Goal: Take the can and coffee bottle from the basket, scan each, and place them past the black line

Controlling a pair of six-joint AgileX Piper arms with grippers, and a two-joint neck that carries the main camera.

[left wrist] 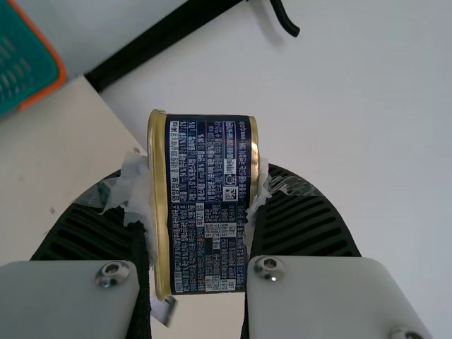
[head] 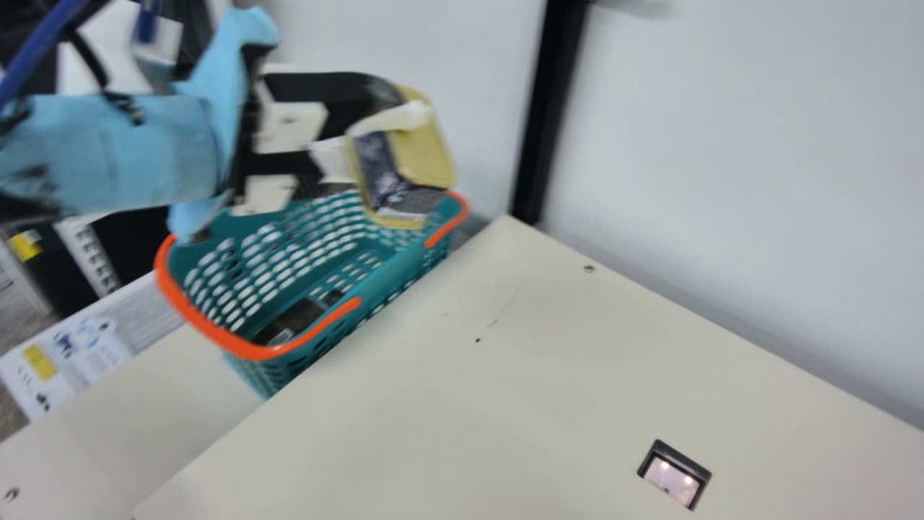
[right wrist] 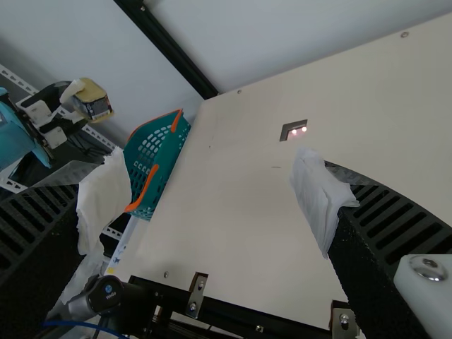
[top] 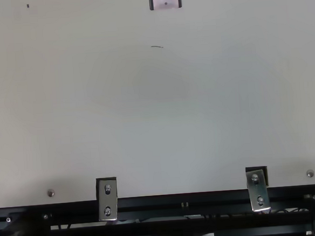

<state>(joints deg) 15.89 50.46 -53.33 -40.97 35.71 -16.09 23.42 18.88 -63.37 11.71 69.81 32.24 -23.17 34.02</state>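
Note:
In the main view my left gripper (head: 375,130) is up over the basket (head: 271,352), shut on the can (head: 426,155), a gold-rimmed one with a dark label. The left wrist view has the can (left wrist: 208,205) between the fingers of my left gripper (left wrist: 205,191), its printed label facing that camera. A dark item (head: 296,318) lies low inside the teal basket; I cannot tell whether it is the coffee bottle. My right gripper (right wrist: 212,198) stands open, paper on its fingertips and nothing between them.
A scanner window (head: 673,479) with small lights is set in the cream table (head: 462,404). Behind the table rises a pale wall with a black post (head: 552,108). The basket sits beside the table's left edge. Metal brackets (top: 107,200) line the near edge.

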